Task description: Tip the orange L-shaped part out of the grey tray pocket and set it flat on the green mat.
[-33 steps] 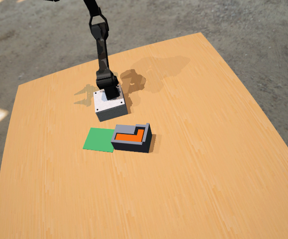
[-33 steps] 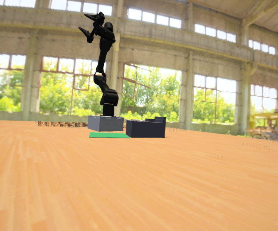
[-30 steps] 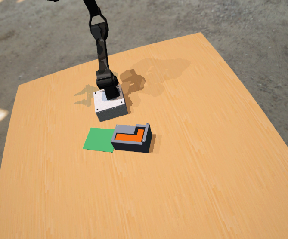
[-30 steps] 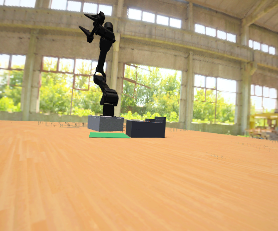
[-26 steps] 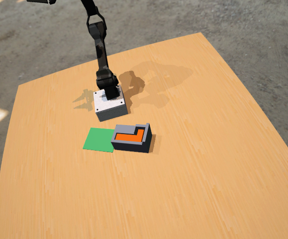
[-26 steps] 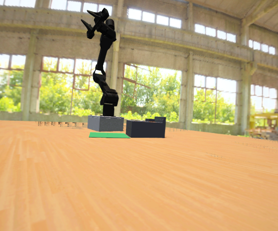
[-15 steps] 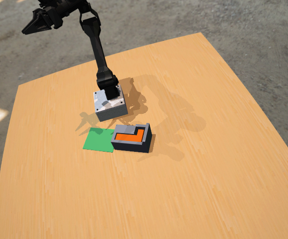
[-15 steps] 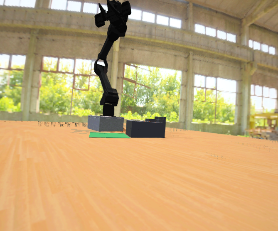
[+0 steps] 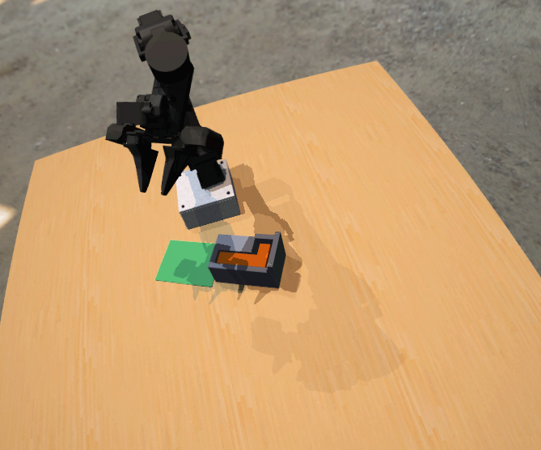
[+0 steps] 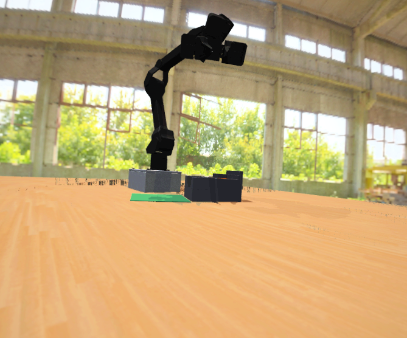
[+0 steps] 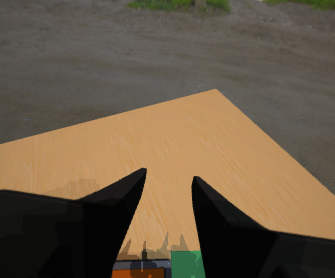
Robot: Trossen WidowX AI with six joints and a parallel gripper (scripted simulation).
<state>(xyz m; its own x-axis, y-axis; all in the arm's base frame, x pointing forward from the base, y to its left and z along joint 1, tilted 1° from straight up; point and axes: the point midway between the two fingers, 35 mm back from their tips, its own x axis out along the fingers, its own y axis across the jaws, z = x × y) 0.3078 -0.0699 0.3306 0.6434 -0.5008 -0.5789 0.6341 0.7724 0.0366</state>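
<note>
The orange L-shaped part [image 9: 264, 252] [image 11: 138, 274] lies in the pocket of the grey tray [image 9: 246, 278] [image 10: 203, 189] [image 11: 154, 264], with its L-shaped end on the right in the top view. It looks level, with neither end raised. The green mat [image 9: 186, 250] [image 10: 142, 197] [image 11: 187, 261] lies flat against the tray's left side in the top view. My gripper [image 9: 154, 193] [image 11: 169, 177] is partly open and empty, high above the table. In the wrist view the tray and mat show only at the bottom edge, between the fingers. In the exterior view the fingertips are hard to make out.
The arm's base block [image 9: 208, 214] [image 10: 154, 182] stands behind the tray and mat in the top view. The tray has a raised wall at its right end. The arm's shadow falls across the tray, part and mat.
</note>
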